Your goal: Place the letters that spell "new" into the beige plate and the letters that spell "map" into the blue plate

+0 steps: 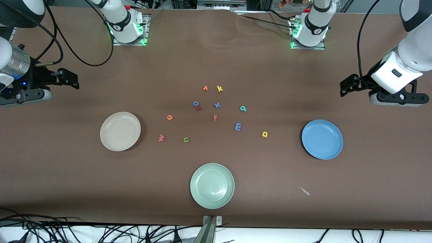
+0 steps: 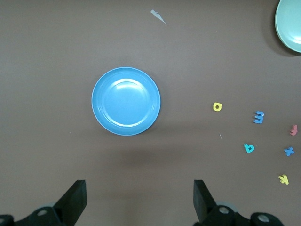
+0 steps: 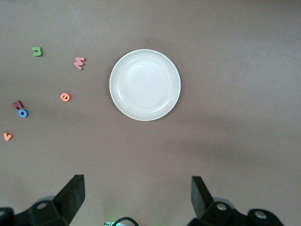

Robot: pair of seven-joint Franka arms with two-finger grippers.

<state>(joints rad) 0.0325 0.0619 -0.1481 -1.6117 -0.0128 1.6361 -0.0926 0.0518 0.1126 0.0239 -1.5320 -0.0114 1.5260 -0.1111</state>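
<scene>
The beige plate [image 1: 120, 131] [image 3: 145, 84] lies toward the right arm's end, with nothing in it. Beside it on the cloth lie the salmon "w" [image 1: 161, 137] [image 3: 79, 62], green "n" [image 1: 186, 139] [image 3: 37, 51] and orange "e" [image 1: 169, 117] [image 3: 65, 97]. The blue plate [image 1: 322, 139] [image 2: 126, 101], also holding nothing, lies toward the left arm's end. Near it are the yellow "p" [image 1: 265, 134] [image 2: 217, 107], blue "m" [image 1: 238, 126] [image 2: 258, 117] and teal "a" [image 1: 243, 108] [image 2: 249, 148]. Both grippers hang open and hold nothing: the right gripper [image 1: 69, 80] [image 3: 137, 200] over bare cloth at its own end, the left gripper [image 1: 349, 84] [image 2: 139, 202] likewise.
A pale green plate [image 1: 212, 185] sits nearest the front camera. Other letters cluster mid-table: orange "v" [image 1: 205, 88], yellow "k" [image 1: 219, 88], blue "o" [image 1: 195, 103], blue "x" [image 1: 217, 105], salmon "f" [image 1: 215, 117]. A small scrap [image 1: 305, 191] lies near the blue plate.
</scene>
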